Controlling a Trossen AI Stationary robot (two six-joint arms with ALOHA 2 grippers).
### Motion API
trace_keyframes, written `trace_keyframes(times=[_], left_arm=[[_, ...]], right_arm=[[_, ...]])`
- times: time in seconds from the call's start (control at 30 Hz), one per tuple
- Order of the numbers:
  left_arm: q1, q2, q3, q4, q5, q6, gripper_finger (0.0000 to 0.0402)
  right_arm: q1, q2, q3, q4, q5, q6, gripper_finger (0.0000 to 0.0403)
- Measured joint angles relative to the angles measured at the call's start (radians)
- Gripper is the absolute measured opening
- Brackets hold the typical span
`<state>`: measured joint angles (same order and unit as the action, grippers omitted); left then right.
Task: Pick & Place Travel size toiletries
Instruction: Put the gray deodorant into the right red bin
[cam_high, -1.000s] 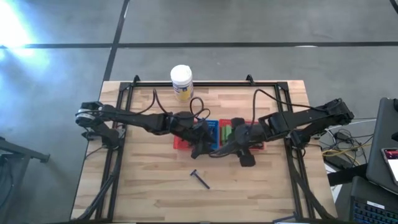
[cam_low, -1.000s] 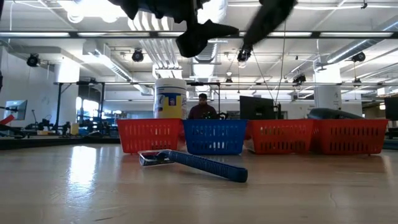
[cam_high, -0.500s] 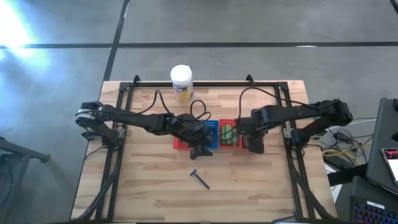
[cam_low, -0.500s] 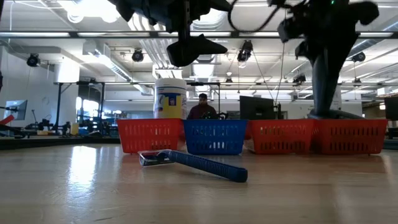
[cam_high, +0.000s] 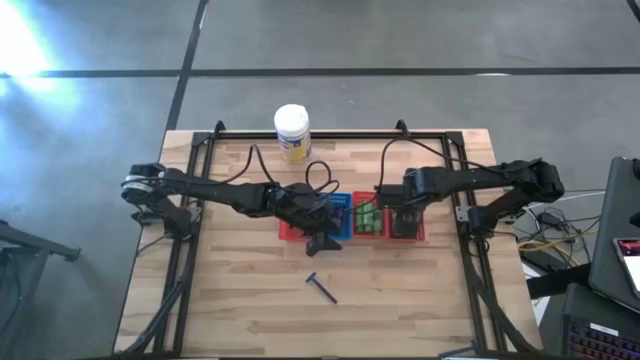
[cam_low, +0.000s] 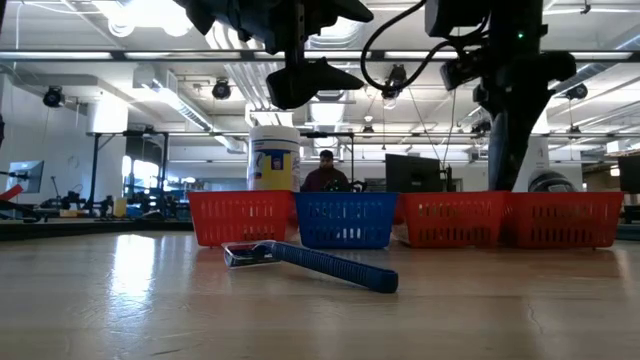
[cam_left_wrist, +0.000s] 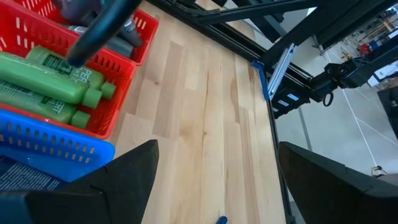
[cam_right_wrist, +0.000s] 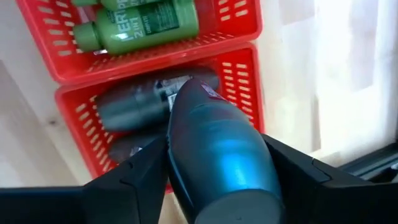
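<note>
Nearly done; right gripper (cam_right_wrist: 211, 158) clamped on a grey oval bottle (cam_right_wrist: 214, 146) above the red mesh basket (cam_right_wrist: 245, 68), beside green bottles (cam_right_wrist: 146, 25); blue-handled razor (cam_high: 321, 287) left on table; left gripper (cam_left_wrist: 214, 180) spread, empty.

We see a light wood-plank table (cam_high: 240, 290) on a grey concrete floor (cam_high: 420, 40), a dark seam line (cam_high: 400, 72) crossing the floor beyond the table's far edge and bright glare at the floor's far left. Behind the table it's an open workshop hall: fluorescent strips (cam_low: 560, 55) and ducting (cam_low: 180, 85) overhead, monitors (cam_low: 412, 172) on benches, and a seated person (cam_low: 326, 175).
</note>
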<state>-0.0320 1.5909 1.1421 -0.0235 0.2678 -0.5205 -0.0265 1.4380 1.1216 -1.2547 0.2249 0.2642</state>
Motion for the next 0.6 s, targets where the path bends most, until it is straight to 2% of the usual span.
trace_keyframes(times=[0.23,0.4,0.47,0.53,0.6], left_arm=[[0.001,0.000,0.000,0.000,-0.001,0.000,0.0333],[0.001,0.000,0.000,-0.001,-0.001,0.000,0.0333],[0.001,0.000,0.000,-0.001,-0.001,0.000,0.0333],[0.001,0.000,0.000,-0.001,-0.001,0.000,0.0333],[0.001,0.000,0.000,-0.001,-0.001,0.000,0.0333]], right_arm=[[0.002,-0.007,-0.001,-0.003,-0.101,0.047,0.0217],[0.002,-0.038,0.014,0.010,0.024,0.110,0.0211],[0.002,-0.040,0.013,0.012,0.040,0.116,0.0211],[0.000,-0.040,0.007,0.017,-0.041,0.096,0.0211],[-0.001,-0.040,-0.002,0.013,-0.196,0.058,0.0211]])
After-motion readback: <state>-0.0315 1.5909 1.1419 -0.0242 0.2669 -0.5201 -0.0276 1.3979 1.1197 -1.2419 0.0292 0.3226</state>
